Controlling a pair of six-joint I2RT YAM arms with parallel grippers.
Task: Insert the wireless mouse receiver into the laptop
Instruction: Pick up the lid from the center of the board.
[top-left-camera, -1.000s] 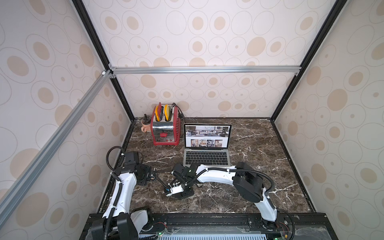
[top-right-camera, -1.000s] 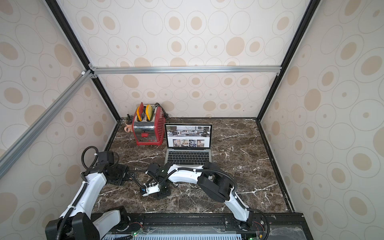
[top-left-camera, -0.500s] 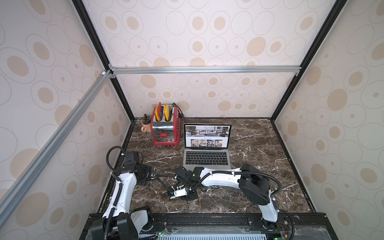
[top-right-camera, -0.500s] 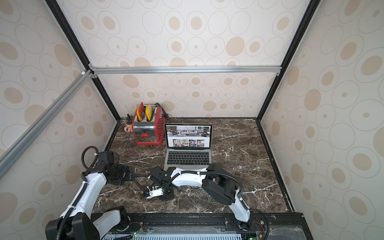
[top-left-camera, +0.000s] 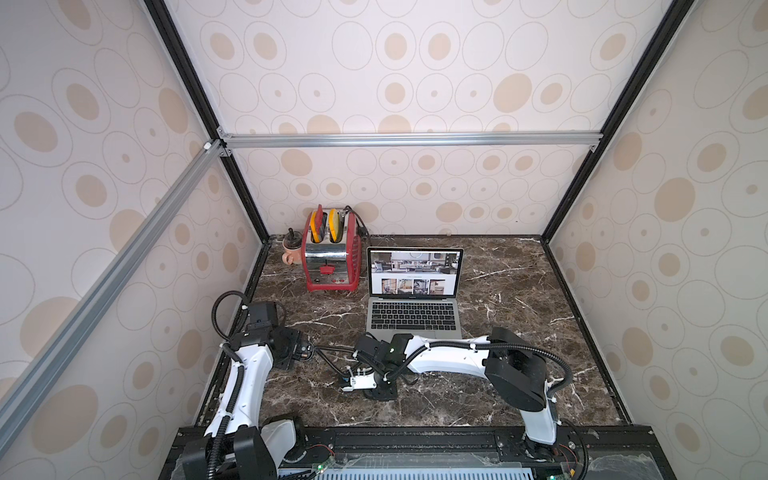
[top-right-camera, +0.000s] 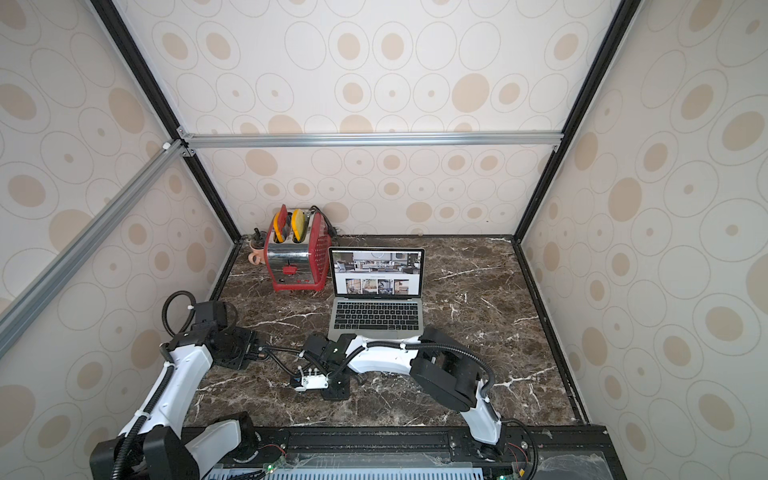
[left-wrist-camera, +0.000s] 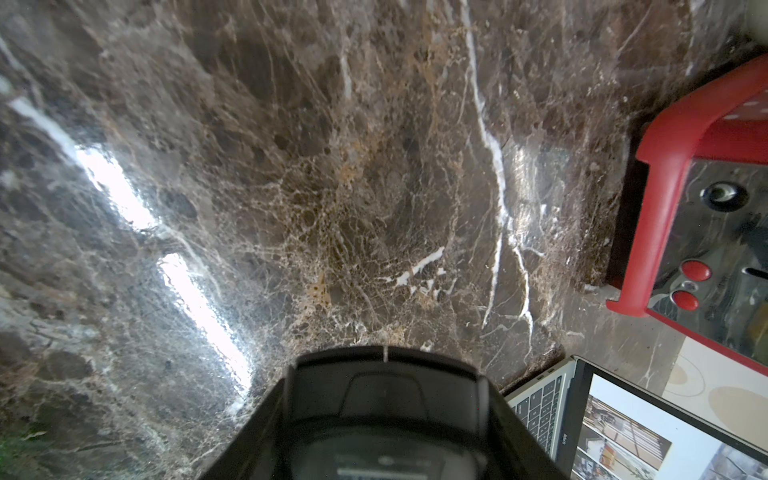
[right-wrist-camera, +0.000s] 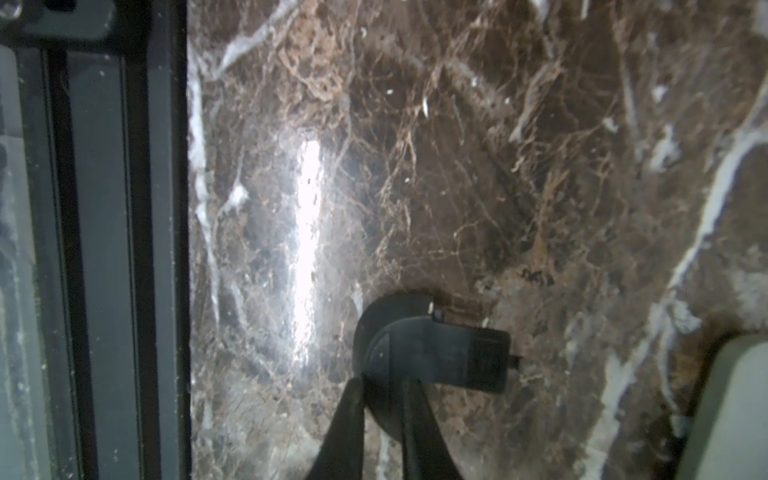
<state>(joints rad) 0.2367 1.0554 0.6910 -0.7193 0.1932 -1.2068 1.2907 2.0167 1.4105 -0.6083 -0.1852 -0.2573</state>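
Observation:
The laptop (top-left-camera: 415, 309) (top-right-camera: 376, 309) stands open at mid-table in both top views, its screen lit; one corner shows in the left wrist view (left-wrist-camera: 540, 399). In front of it, my right gripper (top-left-camera: 370, 384) (right-wrist-camera: 384, 380) reaches down onto a small black holder (top-left-camera: 381, 393) (top-right-camera: 336, 392) (right-wrist-camera: 432, 353), a round base carrying a flat block. Its two fingers stand close together with a dark part of the holder between them. The wireless mouse receiver is hidden; I cannot tell it apart from the holder. My left gripper (top-left-camera: 306, 351) (left-wrist-camera: 384, 353) hovers half open around a black object at the left.
A red toaster (top-left-camera: 330, 259) (left-wrist-camera: 698, 187) and a pink mug (top-left-camera: 291, 255) stand at the back left, beside the laptop. The black front rail (right-wrist-camera: 104, 249) runs close to the holder. The right arm's cable loops between the two grippers.
My right gripper's fingers have drawn together over the black holder, and that arm's elbow has shifted slightly right. The left arm has not moved.

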